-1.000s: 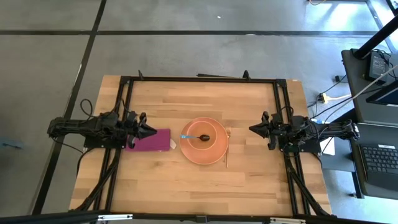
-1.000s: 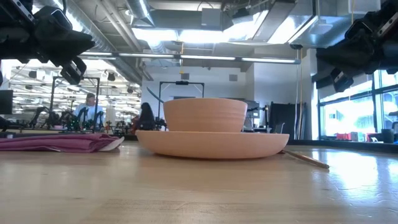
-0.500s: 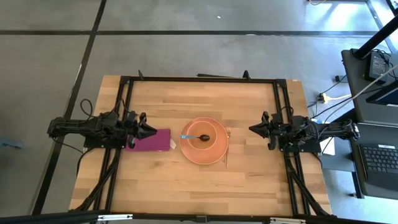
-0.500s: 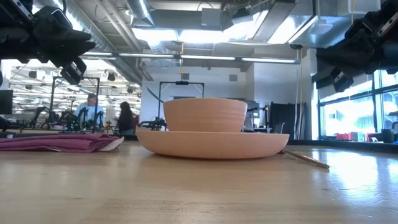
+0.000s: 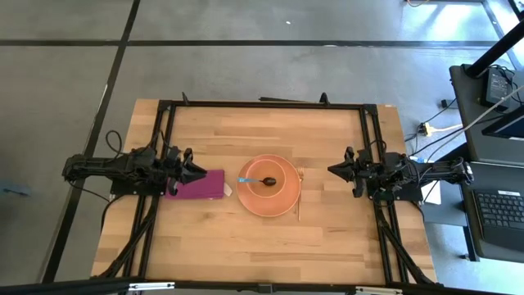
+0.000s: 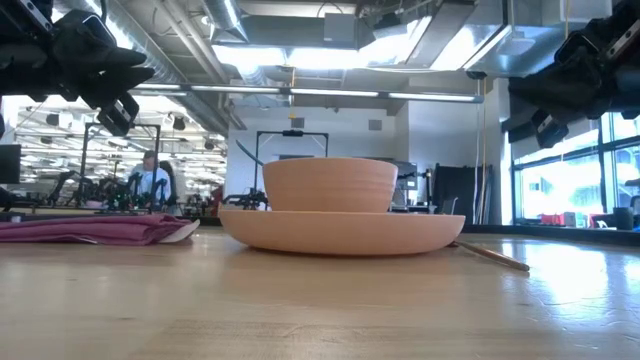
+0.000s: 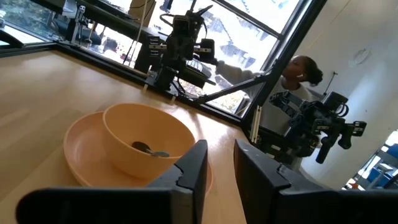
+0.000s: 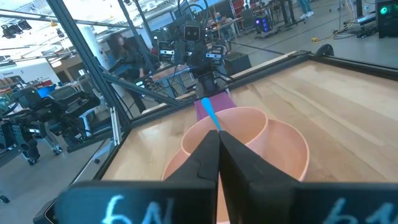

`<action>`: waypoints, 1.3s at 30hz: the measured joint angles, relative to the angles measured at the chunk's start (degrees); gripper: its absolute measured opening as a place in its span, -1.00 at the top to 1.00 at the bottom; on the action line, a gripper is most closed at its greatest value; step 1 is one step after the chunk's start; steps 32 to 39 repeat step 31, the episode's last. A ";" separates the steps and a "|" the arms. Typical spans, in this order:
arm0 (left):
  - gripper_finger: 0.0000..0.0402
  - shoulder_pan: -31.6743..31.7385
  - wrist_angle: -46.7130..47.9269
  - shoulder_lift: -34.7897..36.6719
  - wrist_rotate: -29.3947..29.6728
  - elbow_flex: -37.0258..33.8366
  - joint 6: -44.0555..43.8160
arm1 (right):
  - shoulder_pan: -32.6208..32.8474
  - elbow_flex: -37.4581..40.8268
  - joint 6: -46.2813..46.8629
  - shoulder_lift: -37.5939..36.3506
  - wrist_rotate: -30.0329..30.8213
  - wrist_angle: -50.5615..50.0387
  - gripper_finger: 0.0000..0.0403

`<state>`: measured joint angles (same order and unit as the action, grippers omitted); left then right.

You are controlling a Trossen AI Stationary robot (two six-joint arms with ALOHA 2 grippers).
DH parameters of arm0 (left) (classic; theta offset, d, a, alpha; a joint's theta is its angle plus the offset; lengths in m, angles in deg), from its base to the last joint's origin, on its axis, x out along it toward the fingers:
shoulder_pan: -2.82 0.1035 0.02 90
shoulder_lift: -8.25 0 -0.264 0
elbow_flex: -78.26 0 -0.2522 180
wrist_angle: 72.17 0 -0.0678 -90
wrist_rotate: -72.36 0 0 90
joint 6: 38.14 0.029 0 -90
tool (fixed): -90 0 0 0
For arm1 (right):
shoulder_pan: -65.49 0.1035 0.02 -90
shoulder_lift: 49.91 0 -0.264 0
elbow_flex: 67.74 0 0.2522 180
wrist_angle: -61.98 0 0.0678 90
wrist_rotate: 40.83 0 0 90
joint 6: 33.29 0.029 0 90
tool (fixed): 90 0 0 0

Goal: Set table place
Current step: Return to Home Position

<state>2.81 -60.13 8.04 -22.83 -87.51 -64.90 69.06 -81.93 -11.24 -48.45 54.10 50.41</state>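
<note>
bare light wood planks of the table point(image 6: 300, 310) fill the foreground at table-top level. at its centre sits the round salmon-orange plate point(image 6: 340, 232), with the smaller matching bowl point(image 6: 330, 185) stacked on it. the magenta napkin point(image 6: 90, 231) lies folded flat at the plate's 9 o'clock, just beside the rim. the slim gold fork point(image 5: 300, 192) lies at 3 o'clock, close along the rim.

from table level the bowl's wall hides the spoon point(image 5: 255, 180). only the overhead and wrist cameras show it, dark head down in the bowl and blue handle leaning over the rim toward 9 o'clock.

the left gripper point(image 7: 221, 152) hangs raised at 9 o'clock, above the napkin's outer half. its fingers are parted by a narrow gap and hold nothing. the right gripper point(image 8: 218, 140) hangs at 3 o'clock, apart from the fork, fingertips pressed together and empty. the low view cuts both arms off at its top corners.

beyond the table's black frame a person point(image 7: 301, 71) shows in front of the glass. a second person point(image 6: 150, 178) sits far off in the workshop, too small to make out.
</note>
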 joint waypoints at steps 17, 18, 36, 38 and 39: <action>0.78 0.00 0.00 -0.02 0.00 0.00 0.00 | -0.01 0.00 0.00 0.02 0.00 0.00 0.95; 0.78 -0.01 0.00 -0.02 0.00 0.00 0.00 | 0.01 0.00 0.00 0.00 0.00 -0.01 0.95; 0.88 -0.02 0.00 -0.02 0.00 0.00 0.00 | 0.01 0.00 0.00 0.00 0.00 0.00 0.95; 0.88 -0.02 0.00 -0.02 0.00 0.00 0.00 | 0.01 0.00 0.00 0.00 0.00 0.00 0.95; 0.88 -0.02 0.00 -0.02 0.00 0.00 0.00 | 0.01 0.00 0.00 0.00 0.00 0.00 0.95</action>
